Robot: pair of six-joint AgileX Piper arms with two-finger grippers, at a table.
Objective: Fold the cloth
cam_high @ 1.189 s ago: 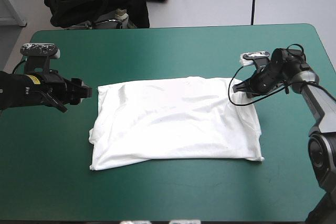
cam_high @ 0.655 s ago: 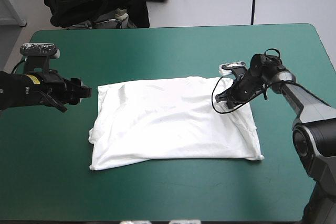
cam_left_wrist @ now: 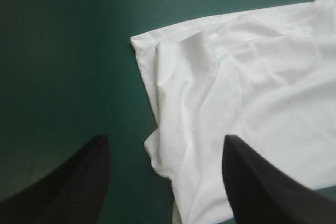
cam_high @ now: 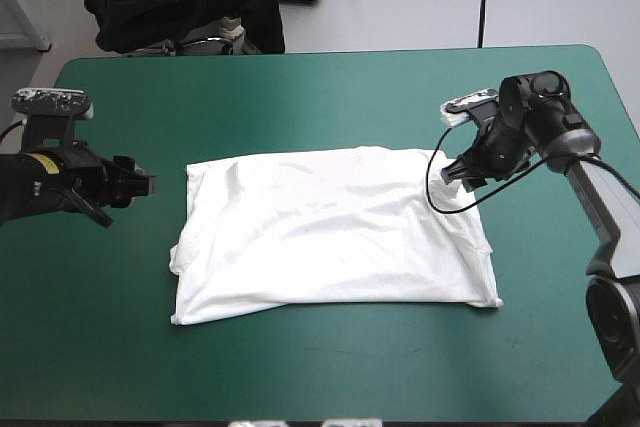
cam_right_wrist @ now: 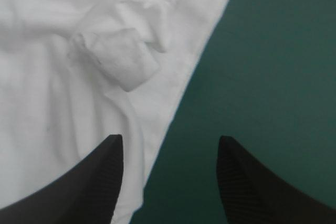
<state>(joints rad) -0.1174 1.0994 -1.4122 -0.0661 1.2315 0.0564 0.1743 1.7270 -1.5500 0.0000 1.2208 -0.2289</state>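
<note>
T-shirt (cam_high: 330, 232), white, short-sleeved, lies flat mid-table on the teal-green cover (cam_high: 300, 87), long axis left-right. Your right gripper (cam_high: 462, 173), black fins apart and empty, hangs at its far right corner, nearer. The left gripper (cam_high: 140, 185), also spread, sits off its left edge.

the t-shirt (cam_high: 335, 237) looks like thin, soft white cloth; its surface is matt, with many small wrinkles and a sewn hem along the edge; the teal-green cover (cam_high: 300, 97) on the table looks smooth and matt, with only a faint sheen; the black fingers (cam_left_wrist: 73, 184) of the left gripper (cam_left_wrist: 164, 140) and of the right gripper (cam_right_wrist: 169, 139) look like matt plastic or rubber, with fine ribs across the surface
</note>
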